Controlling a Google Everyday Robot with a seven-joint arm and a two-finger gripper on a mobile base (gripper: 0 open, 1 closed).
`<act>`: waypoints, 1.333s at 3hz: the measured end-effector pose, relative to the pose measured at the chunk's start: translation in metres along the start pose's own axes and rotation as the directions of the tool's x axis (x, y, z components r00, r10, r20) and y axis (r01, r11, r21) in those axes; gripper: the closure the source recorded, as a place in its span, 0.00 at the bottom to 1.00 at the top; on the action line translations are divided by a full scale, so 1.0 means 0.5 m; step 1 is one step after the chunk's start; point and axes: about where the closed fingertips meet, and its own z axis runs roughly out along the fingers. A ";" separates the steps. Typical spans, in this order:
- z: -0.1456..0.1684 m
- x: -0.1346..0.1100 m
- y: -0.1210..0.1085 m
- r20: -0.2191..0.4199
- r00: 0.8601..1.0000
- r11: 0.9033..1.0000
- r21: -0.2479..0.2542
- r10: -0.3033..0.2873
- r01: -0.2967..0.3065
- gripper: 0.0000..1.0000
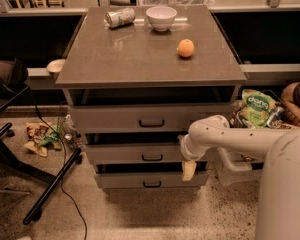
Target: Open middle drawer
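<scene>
The grey cabinet point(150, 59) has three stacked drawers. The middle drawer point(125, 153) has a wide flat front with a small black handle point(152, 157), and a dark gap shows above it. My gripper point(188, 170) hangs from the white arm point(230, 136) that reaches in from the right. It is at the right end of the middle drawer's front, pointing down, with its yellowish tip over the gap above the lowest drawer point(140, 180). It is well to the right of the handle.
On the cabinet top lie a can point(120, 17), a white bowl point(161, 18) and an orange point(186, 48). The top drawer point(115, 119) is above. Snack bags point(255, 109) sit in a bin at right. A black stand leg point(50, 189), cable and wrappers point(40, 136) lie at left.
</scene>
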 end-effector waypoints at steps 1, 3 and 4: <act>0.051 0.015 -0.033 -0.003 1.000 1.000 -0.009 0.016 -0.016 0.00; 0.118 0.029 -0.052 -0.016 0.999 0.997 -0.072 0.034 -0.035 0.18; 0.127 0.042 -0.036 -0.030 0.998 0.992 -0.113 0.051 -0.054 0.43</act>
